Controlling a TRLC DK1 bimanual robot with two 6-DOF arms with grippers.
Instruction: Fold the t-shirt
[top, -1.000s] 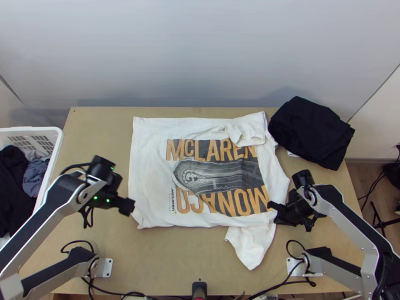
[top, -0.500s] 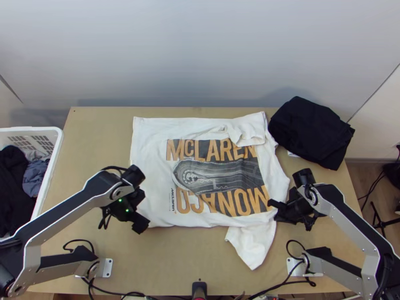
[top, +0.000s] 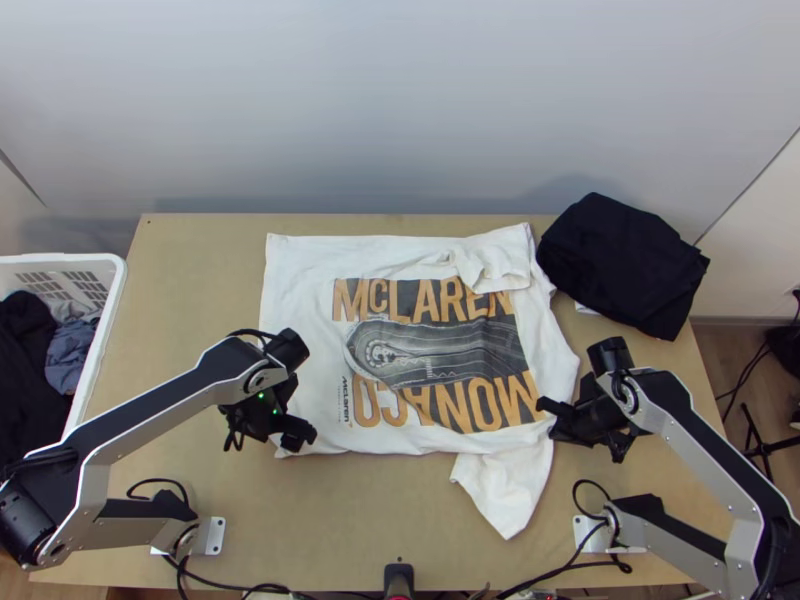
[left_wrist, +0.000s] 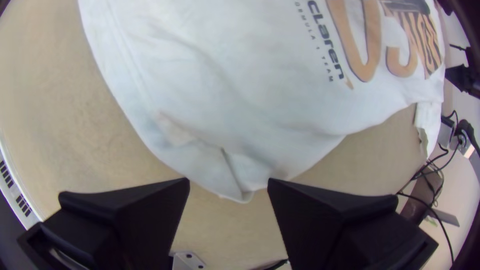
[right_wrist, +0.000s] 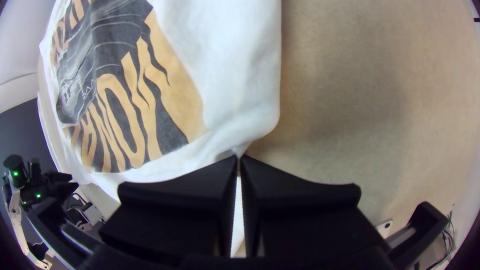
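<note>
T-shirt (top: 300, 350) x1, spread, 1 L tool (top: 298, 436) agape, empty, 1 R tool (top: 560, 430) closed, pinching T-shirt edge

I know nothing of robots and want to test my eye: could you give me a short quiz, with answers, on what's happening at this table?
1. True or false: the left gripper has its fingers apart, near a corner of the white t-shirt.
2. What holds the clothes at the left of the top view?
A) a cardboard box
B) a white basket
C) a drawer
3. Fill in: the right gripper has its fingers closed on the ____.

Key: 1. true; 2. B; 3. t-shirt
</note>
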